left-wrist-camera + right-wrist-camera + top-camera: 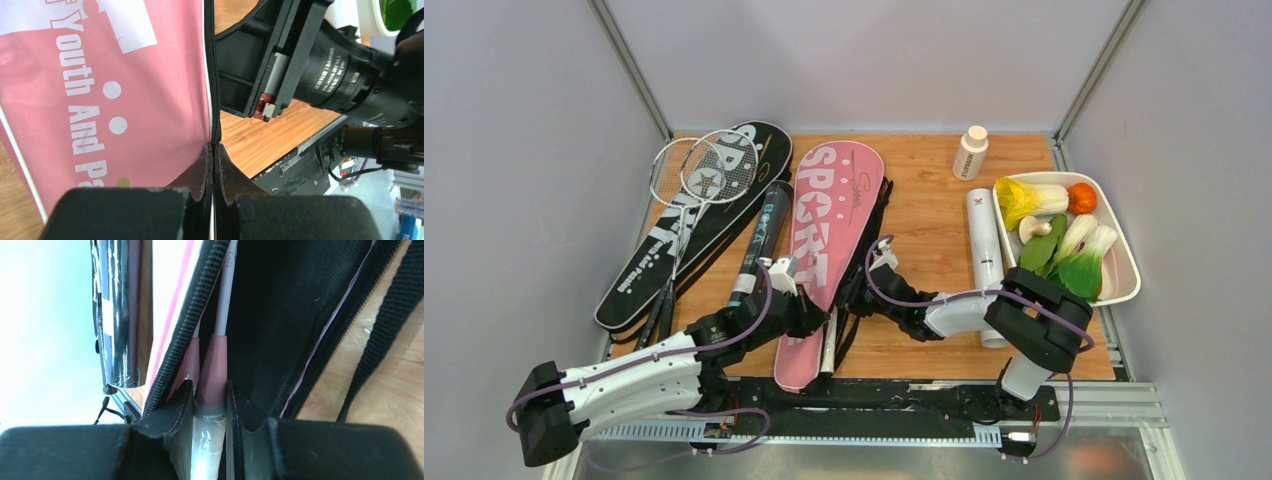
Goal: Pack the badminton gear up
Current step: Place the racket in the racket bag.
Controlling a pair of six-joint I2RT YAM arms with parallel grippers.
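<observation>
Pink "SPORT" bag (829,230) flat in the middle of the wooden tabletop (924,225), unzipped down its right side. At left, black "SPORT" bag (639,280) under two white rackets (714,170); black tube (764,235) between the two bags; white tube (982,235) just beside the tray (1126,285) of toy vegetables. Pinched fully together on the pink zipper edge: left end effector (213,150). Narrow, clamped round the handle of a pink racket (215,360) inside the opened bag: right end effector (210,390).
</observation>
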